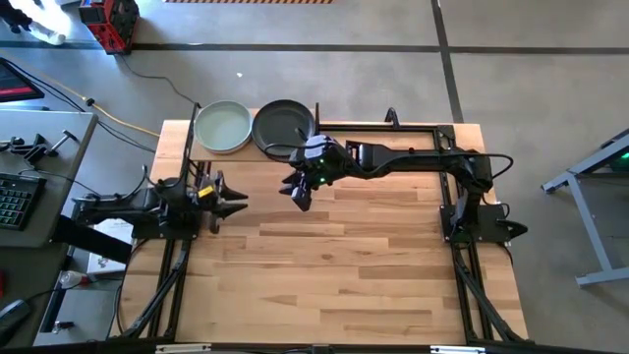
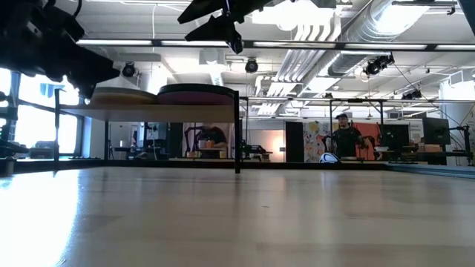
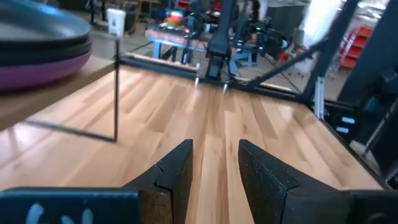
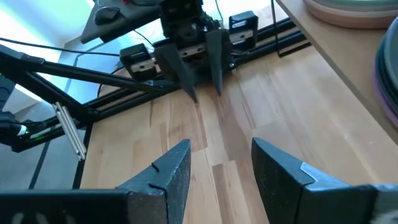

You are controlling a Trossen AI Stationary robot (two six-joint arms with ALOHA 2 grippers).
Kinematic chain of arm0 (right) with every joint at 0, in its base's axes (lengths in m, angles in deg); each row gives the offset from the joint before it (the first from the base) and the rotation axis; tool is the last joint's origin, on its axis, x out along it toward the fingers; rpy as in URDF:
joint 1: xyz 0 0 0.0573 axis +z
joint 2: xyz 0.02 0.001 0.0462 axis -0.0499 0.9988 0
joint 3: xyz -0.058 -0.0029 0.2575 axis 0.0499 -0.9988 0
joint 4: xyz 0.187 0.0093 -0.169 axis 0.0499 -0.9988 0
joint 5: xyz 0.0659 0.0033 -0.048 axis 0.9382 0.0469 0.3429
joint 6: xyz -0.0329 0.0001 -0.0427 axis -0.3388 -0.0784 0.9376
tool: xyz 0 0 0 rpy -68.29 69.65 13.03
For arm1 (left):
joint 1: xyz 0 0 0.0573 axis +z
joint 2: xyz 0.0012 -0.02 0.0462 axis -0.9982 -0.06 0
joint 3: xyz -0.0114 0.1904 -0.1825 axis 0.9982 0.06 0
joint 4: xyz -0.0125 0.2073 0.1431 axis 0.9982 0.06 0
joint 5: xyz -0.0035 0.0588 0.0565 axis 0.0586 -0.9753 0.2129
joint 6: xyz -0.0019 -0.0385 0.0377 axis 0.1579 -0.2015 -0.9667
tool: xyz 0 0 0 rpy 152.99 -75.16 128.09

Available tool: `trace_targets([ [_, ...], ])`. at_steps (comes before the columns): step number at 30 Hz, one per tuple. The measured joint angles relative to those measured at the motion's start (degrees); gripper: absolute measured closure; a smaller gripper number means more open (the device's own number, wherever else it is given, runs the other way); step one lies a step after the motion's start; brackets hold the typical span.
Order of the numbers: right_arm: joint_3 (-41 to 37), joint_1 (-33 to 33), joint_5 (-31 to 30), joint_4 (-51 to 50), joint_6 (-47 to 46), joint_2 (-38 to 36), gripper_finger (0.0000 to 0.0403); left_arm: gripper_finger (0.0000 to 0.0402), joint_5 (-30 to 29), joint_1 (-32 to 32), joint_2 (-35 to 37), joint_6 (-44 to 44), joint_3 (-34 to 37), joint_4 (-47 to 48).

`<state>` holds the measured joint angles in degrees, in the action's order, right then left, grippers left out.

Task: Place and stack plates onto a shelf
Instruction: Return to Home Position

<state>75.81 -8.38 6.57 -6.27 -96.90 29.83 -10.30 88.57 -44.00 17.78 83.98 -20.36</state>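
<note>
Wooden shelf (image 2: 148,113) bears the plates (image 1: 222,127) in two stacks, so my right claw (image 4: 221,144) hangs wide and empty just beside it, my left claw (image 3: 215,144) likewise parted, waiting apart.

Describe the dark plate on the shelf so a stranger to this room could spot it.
On the big slatted wooden table, a small raised shelf at the back edge, on the left arm's side, carries two piles of plates. The dark plate tops the pile nearer the right arm's hand; the other pile is topped by a pale green plate.
</note>
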Motion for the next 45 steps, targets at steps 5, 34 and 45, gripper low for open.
trace_targets([
  [5, 0.0, 0.0, 0.0, -0.1, 1.0, 0.0, 0.0251, 0.0284, 0.2, -1.3, 0.0, -3.7, 0.0, -0.1],
  [34, -14.3, -1.1, -0.5, -11.0, 21.0, -18.4, 0.0251, 0.0284, -0.2, -1.3, -2.0, 0.8, 0.0, -0.1],
  [45, -53.8, -1.2, -0.9, 19.3, 12.5, -47.0, 0.0251, 0.0284, -0.2, -1.3, -2.0, 0.8, 0.0, -0.1],
])
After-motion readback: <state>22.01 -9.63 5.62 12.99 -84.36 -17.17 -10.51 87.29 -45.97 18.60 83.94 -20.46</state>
